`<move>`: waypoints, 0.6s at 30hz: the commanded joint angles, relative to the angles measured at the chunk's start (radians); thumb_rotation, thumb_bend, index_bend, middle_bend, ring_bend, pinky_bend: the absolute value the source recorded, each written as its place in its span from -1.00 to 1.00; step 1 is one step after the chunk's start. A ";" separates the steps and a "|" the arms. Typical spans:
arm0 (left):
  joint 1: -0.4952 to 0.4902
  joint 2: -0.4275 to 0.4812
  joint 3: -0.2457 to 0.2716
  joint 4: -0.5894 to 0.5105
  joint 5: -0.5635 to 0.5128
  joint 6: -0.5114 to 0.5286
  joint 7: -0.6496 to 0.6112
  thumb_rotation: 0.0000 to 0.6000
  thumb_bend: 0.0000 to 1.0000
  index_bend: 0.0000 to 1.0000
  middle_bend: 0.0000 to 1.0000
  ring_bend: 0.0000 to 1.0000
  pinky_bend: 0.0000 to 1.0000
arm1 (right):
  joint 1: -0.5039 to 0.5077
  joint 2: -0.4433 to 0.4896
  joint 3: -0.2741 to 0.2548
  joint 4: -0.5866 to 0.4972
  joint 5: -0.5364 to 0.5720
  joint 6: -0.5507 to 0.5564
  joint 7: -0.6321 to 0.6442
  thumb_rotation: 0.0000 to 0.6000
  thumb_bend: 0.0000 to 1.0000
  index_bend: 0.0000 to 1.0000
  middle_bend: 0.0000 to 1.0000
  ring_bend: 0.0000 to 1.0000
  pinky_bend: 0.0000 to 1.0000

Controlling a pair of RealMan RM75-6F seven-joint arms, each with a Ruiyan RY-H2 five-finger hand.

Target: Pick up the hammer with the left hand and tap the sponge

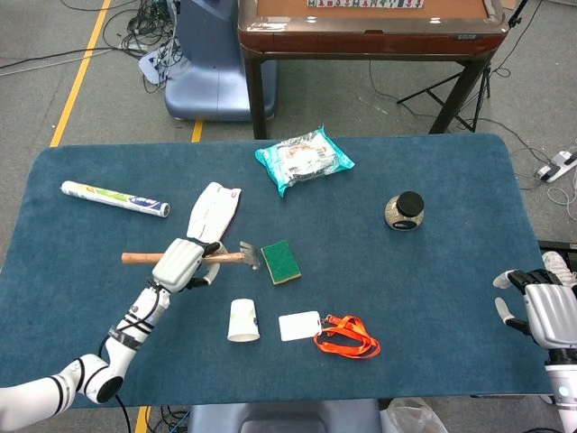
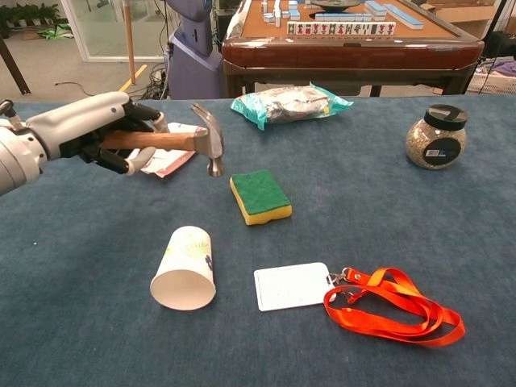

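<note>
My left hand (image 2: 97,133) grips the hammer (image 2: 189,139) by its wooden handle, fingers wrapped round it, the handle butt sticking out to the left in the head view. The hammer is raised off the blue table (image 1: 433,298), roughly level, metal head pointing down just left of the sponge (image 2: 260,196), not touching it. The sponge lies flat, green side up with a yellow base, near the table's middle. My right hand (image 1: 539,307) sits at the right table edge, holding nothing, fingers apart; it only shows in the head view. Behind my left hand lies a white packet (image 1: 215,209), partly hidden. A paper cup (image 2: 185,268) lies on its side in front of the sponge, mouth towards the chest camera. Beside it is a white card (image 2: 292,285) with an orange lanyard (image 2: 395,310) attached. A teal wipes pack (image 1: 303,159) sits at the far side, a dark-lidded jar (image 1: 404,212) to the right, and a rolled tube (image 1: 114,198) far left.
</note>
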 commanded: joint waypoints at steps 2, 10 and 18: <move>-0.030 -0.060 0.001 0.091 0.048 0.032 -0.037 1.00 0.25 0.64 0.90 0.55 0.52 | 0.001 0.000 0.000 0.000 0.002 -0.003 0.000 1.00 -0.26 -0.09 -0.10 -0.21 -0.43; -0.076 -0.131 0.000 0.206 0.069 0.017 -0.033 1.00 0.25 0.64 0.90 0.55 0.55 | 0.004 0.001 0.000 0.000 0.007 -0.011 -0.001 1.00 -0.26 -0.09 -0.10 -0.21 -0.42; -0.115 -0.185 -0.017 0.272 0.068 0.014 -0.020 1.00 0.25 0.64 0.90 0.55 0.55 | 0.005 0.002 0.000 0.000 0.009 -0.015 0.001 1.00 -0.26 -0.09 -0.10 -0.21 -0.42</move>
